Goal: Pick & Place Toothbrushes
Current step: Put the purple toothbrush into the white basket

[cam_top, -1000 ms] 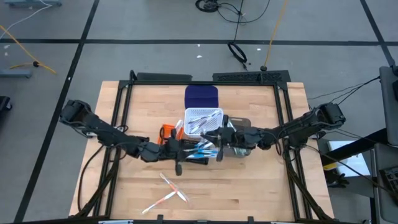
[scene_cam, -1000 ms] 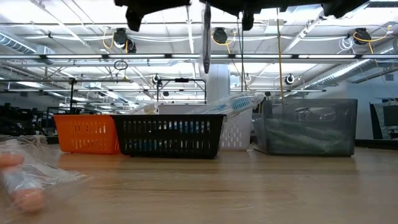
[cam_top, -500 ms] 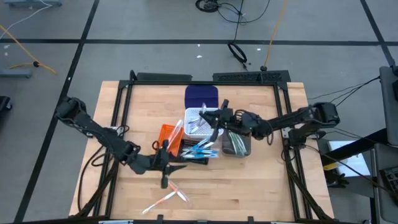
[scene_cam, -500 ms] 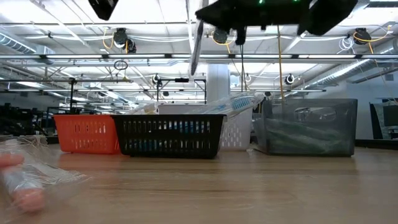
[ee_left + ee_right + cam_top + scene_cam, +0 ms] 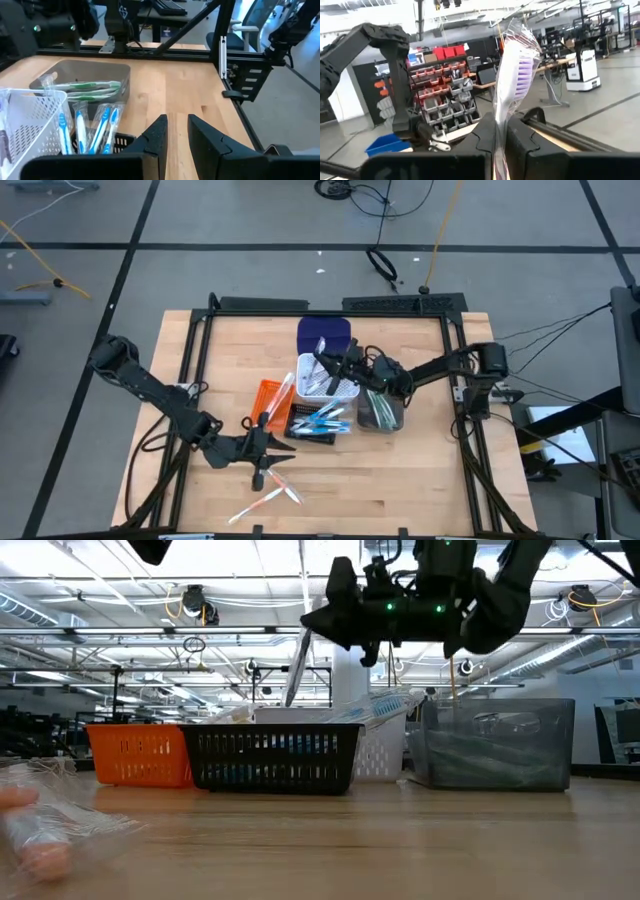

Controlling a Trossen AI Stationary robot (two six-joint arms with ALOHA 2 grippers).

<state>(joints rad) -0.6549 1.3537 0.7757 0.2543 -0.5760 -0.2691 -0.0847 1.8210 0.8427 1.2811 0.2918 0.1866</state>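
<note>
My right gripper (image 5: 338, 366) hovers over the white bin (image 5: 350, 360), shut on a toothbrush (image 5: 514, 75) with purple bristles in a clear wrapper. Other toothbrushes lie in the white bin, blue ones in the black bin (image 5: 95, 127) and green ones in the grey bin (image 5: 87, 87). A few loose toothbrushes (image 5: 272, 492) lie flat on the table near its near edge. My left gripper (image 5: 285, 452) stands between them and the black bin, open by a narrow gap with nothing in it (image 5: 177, 130). My right gripper pinches the wrapped toothbrush's handle (image 5: 499, 117) between its two fingers, which lie across it. The bristle end sticks out beyond the fingers. In the low view the toothbrush (image 5: 295, 670) slants down below the gripper, clear of the bins.
A navy bin (image 5: 325, 332) stands beyond the white one and an orange bin (image 5: 268, 395) left of the black bin (image 5: 318, 428); the grey bin (image 5: 382, 410) is on the right. A black frame borders the table. Bare wood lies to the right (image 5: 200, 95).
My right gripper has carried the toothbrush from above the black and grey bins toward the table's far edge, over the white bin, and sunk lower; the toothbrush has tipped from upright to slanting. My left gripper has drawn back from the bins toward the near edge.
</note>
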